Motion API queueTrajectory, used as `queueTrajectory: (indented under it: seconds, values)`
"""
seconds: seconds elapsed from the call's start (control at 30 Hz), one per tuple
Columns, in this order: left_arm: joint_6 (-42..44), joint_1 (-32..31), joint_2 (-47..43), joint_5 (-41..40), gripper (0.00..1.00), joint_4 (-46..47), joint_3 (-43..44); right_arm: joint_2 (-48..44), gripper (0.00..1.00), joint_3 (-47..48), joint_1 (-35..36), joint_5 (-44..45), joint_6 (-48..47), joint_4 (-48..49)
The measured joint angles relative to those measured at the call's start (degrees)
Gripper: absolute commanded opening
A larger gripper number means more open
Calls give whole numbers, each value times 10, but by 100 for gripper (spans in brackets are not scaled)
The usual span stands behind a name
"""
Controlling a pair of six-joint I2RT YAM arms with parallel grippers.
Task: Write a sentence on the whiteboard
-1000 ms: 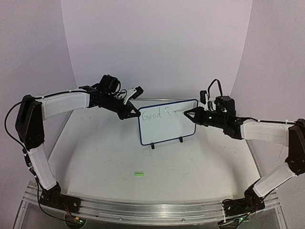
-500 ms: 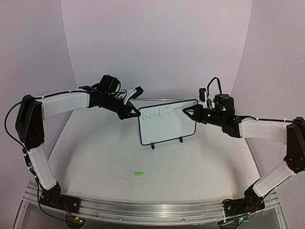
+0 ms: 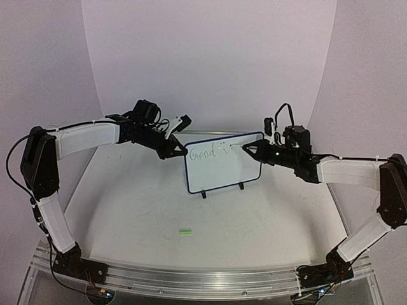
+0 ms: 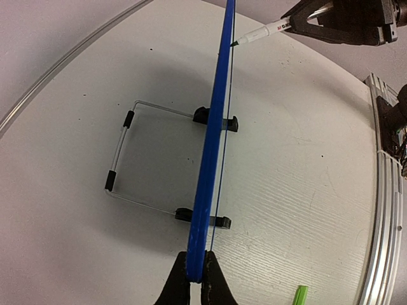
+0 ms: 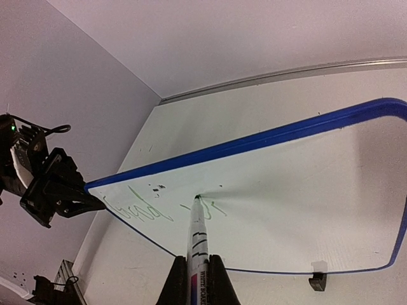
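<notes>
Because the whiteboard (image 3: 222, 171) stands upright on small feet (image 4: 215, 119), pinched at one edge by the left gripper (image 4: 195, 272), a hard push from the marker (image 5: 196, 235) clamped in the right gripper (image 5: 198, 270) could tip it, skewing the sentence (image 5: 137, 208): thin green "Good" plus a started letter at the tip.

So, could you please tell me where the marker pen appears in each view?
Top external: marker pen right of centre, tip on the whiteboard.
Left wrist: top right, tip against the whiteboard.
Right wrist: bottom centre, pointing up.
Shared landmark: the whiteboard's blue rim.
</notes>
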Motion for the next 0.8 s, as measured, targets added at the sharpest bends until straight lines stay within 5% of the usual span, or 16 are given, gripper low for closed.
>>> queueTrajectory:
  seconds: [0.8]
  values:
    - [0,0,0,0,0,0,0,-30,0,-13,0,28,0,12]
